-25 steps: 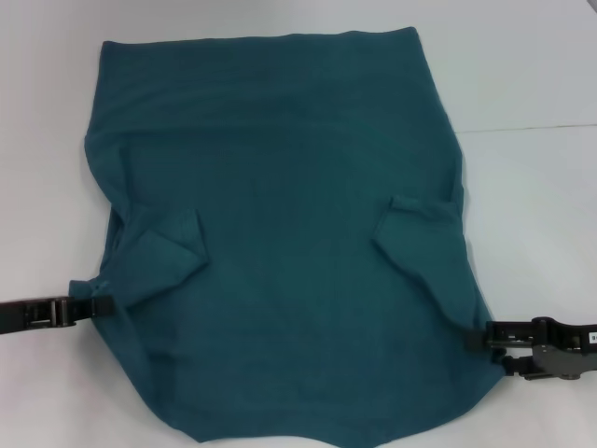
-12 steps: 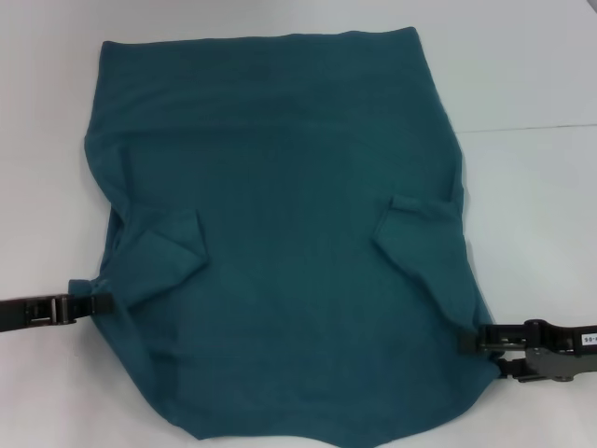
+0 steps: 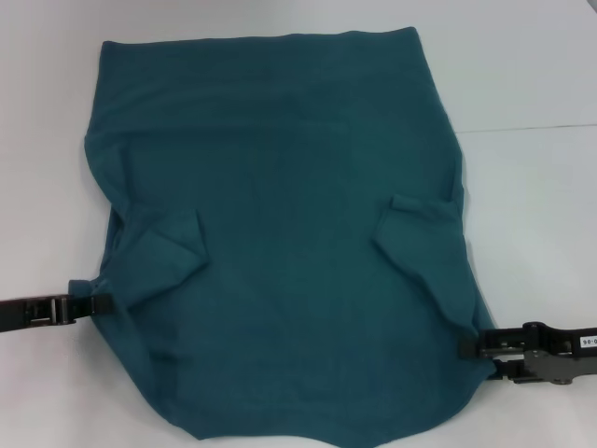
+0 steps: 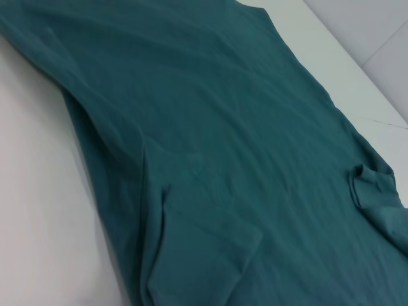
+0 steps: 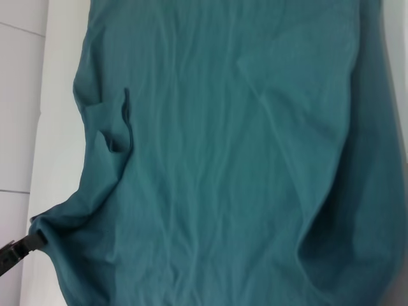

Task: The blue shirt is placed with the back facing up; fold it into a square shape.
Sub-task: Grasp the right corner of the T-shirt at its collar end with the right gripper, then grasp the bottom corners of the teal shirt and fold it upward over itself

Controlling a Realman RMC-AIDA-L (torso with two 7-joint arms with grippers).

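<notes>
Both grippers sit at the near edges of the blue shirt, which lies spread back-up on the white table with its two sleeves already folded inward. I see the left gripper closed on a small pinch of fabric at the left side seam, just below the folded left sleeve — the cloth bunches into a little knot there. The right gripper is at the right edge, below the folded right sleeve, touching the cloth, but I cannot tell if its fingers are closed on fabric or only resting beside it. This is my main worry: if I lift now and the right side is not really held, only the left edge rises and the shirt turns crooked. Also the pinch on the left looks thin, maybe only one layer, so the lower layer can stay on the table and the fold becomes uneven. A third risk is the sleeves — they are only lying loose, and a quick lift can flip them open again. I judge a slow, equal pull from both sides is safer.
</notes>
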